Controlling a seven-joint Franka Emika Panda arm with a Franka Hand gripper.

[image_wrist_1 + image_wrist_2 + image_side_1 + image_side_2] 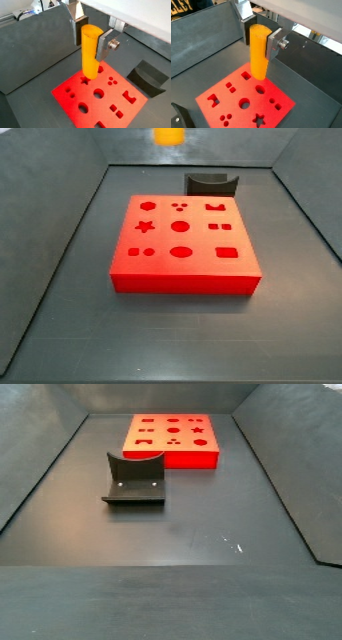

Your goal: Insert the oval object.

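Note:
My gripper (90, 40) is shut on the oval object (89, 55), a smooth orange-yellow peg that hangs upright between the silver fingers; both also show in the other wrist view, the gripper (260, 40) and the peg (258, 57). Below lies the red block (99, 111) with several shaped holes (258, 103). The peg's lower end hangs well above the block, apart from it. In a side view only the peg's lower end (168, 135) shows, at the picture's edge beyond the block (201, 240). Another side view shows the block (174, 456) but no gripper.
A dark fixture with a curved top stands on the floor beside the red block (210, 183), (134, 479), and shows at the edge of both wrist views (147, 77), (178, 117). Sloping grey walls (40, 474) enclose the dark floor (201, 534).

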